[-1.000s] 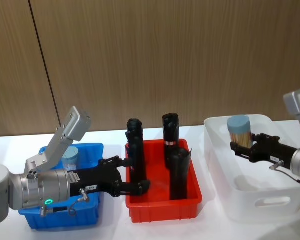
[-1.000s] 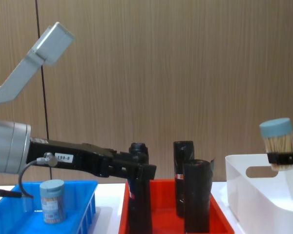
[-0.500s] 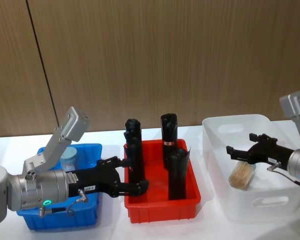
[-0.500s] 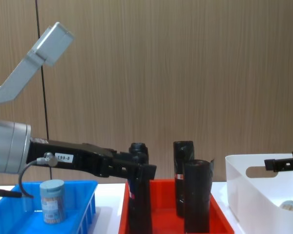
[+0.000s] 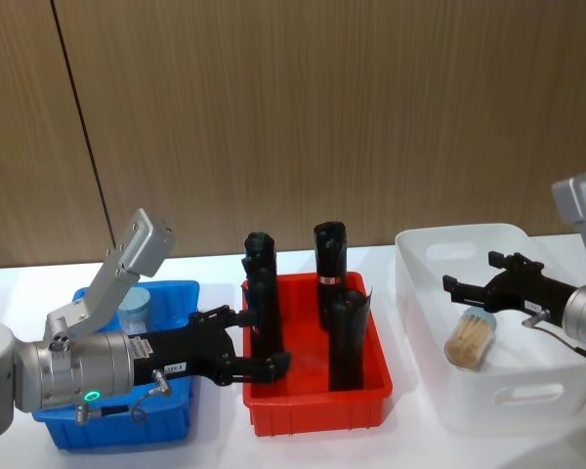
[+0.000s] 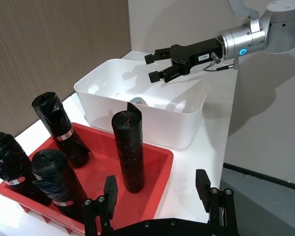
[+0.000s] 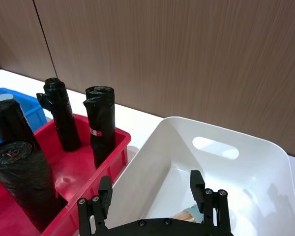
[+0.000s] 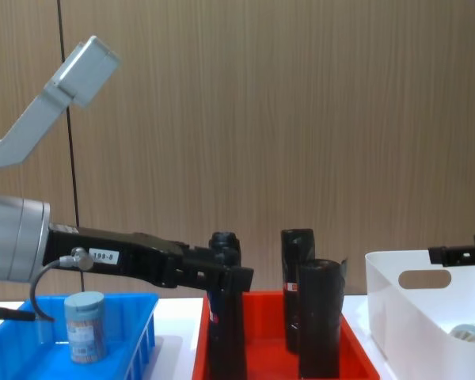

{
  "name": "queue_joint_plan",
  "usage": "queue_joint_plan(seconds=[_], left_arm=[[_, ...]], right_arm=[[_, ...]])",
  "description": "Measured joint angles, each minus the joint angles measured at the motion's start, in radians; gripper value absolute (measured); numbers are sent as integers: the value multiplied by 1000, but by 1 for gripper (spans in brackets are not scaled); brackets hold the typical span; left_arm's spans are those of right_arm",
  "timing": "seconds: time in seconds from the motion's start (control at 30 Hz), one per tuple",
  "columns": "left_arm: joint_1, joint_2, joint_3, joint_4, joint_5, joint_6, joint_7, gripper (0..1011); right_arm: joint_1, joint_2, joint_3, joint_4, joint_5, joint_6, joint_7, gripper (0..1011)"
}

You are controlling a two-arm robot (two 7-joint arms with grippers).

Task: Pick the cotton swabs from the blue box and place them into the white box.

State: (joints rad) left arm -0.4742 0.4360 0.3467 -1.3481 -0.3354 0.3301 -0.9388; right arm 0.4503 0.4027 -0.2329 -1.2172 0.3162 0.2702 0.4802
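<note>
- Two tubs matter. One swab tub (image 5: 467, 339) lies on its side on the floor of the white box (image 5: 464, 233), just below the right fingers (image 5: 464, 286). I judge it delivered, and it probably lies flat because nothing there props it.
- Right fingers are spread wide and empty, hovering above the rim and clear of the walls.
- Second tub (image 5: 135, 308) stands upright, lid up, in the blue box (image 5: 127, 430), behind the left fingers (image 5: 264, 365) and alongside that arm's wrist.
- Left fingers are open too and hold nothing. They reach past the blue box over the near corner of the red bin (image 5: 317, 410), just beside a black roll (image 5: 264, 293).
- Next step, as I judge it, is fetching the upright tub, whose bare sides give the fingers an easy grip.
</note>
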Motion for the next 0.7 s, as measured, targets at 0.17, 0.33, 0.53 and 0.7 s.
queue_joint_plan(seconds=[0.17, 0.33, 0.53, 0.7], left_arm=[[0, 0, 0, 0, 0, 0, 0, 1004], [0, 0, 0, 0, 0, 0, 0, 1004], [7, -1, 3, -9, 3, -10, 28, 1004], [20, -4, 9, -23, 10, -26, 76, 1004]], right_arm=[[-1, 0, 1, -3, 2, -3, -4, 1001], [-3, 1, 1, -6, 3, -5, -6, 1002], [-20, -2, 1, -27, 3, -14, -21, 1001], [-61, -8, 1, -75, 1, -34, -57, 1001]])
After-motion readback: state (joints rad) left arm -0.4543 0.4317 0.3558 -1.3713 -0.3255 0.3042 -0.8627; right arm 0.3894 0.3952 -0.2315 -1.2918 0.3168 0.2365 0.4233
